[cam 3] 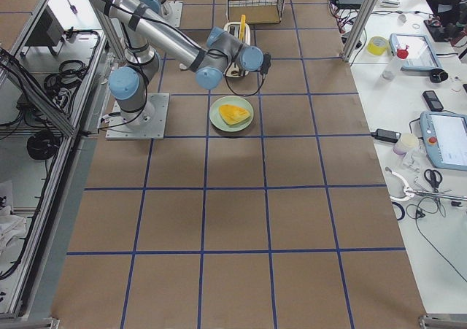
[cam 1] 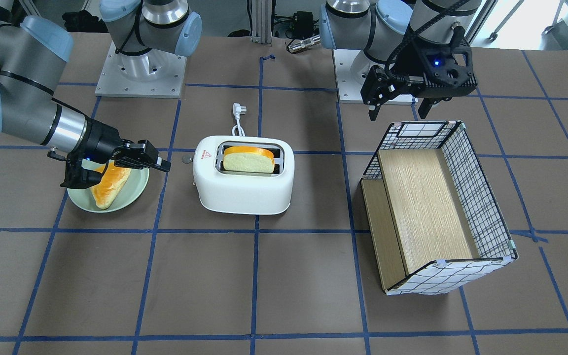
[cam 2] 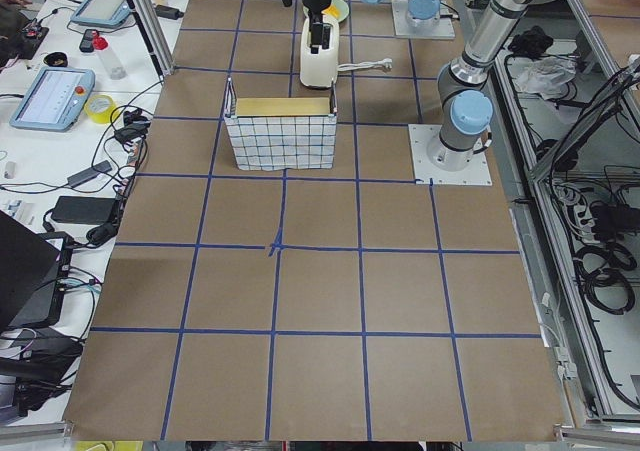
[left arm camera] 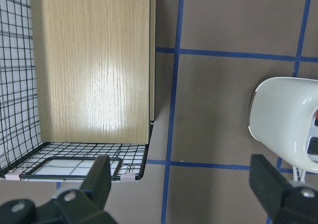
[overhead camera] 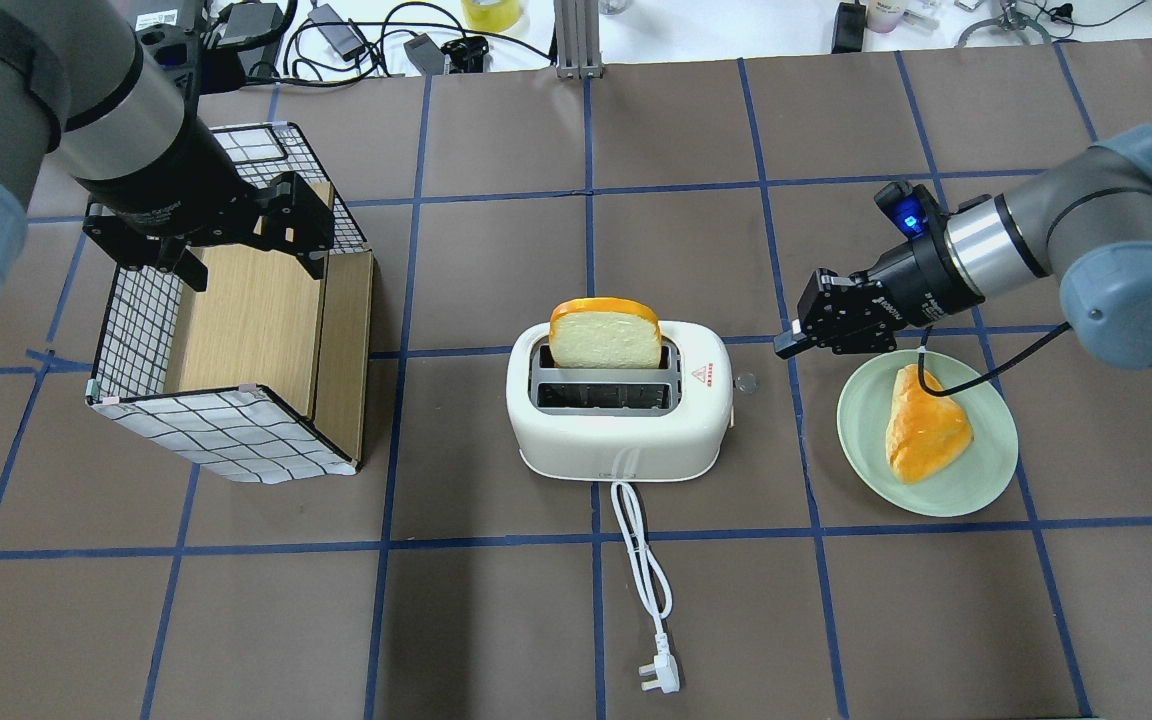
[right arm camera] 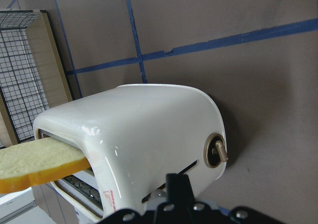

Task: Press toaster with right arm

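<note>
Jaws of the right gripper (overhead camera: 786, 347) are pressed together on nothing, tip pointing at the lever end of the toaster (overhead camera: 626, 440), near but not touching. Left gripper (cam 1: 398, 114) jaws are spread wide above the wire basket (overhead camera: 136, 330). Toaster stands mid-table between basket and green plate (overhead camera: 976, 480), bread slice (overhead camera: 604, 335) upright in one slot.

This is a robotics lab. The right arm (cam 3: 164, 31) and left arm (cam 2: 478, 41) stand bolted on metal plates (cam 2: 430, 171) on a big table (cam 2: 320, 371), which is covered with brown paper and a grid of blue tape (cam 2: 275, 246). Aluminium posts (cam 2: 143, 21) frame it. White side benches (cam 3: 372, 88) carry control pendants (cam 3: 446, 141), a tape roll (cam 3: 376, 46) and scissors (cam 3: 432, 177). Cables (cam 2: 600, 261) lie coiled beside the table.
</note>
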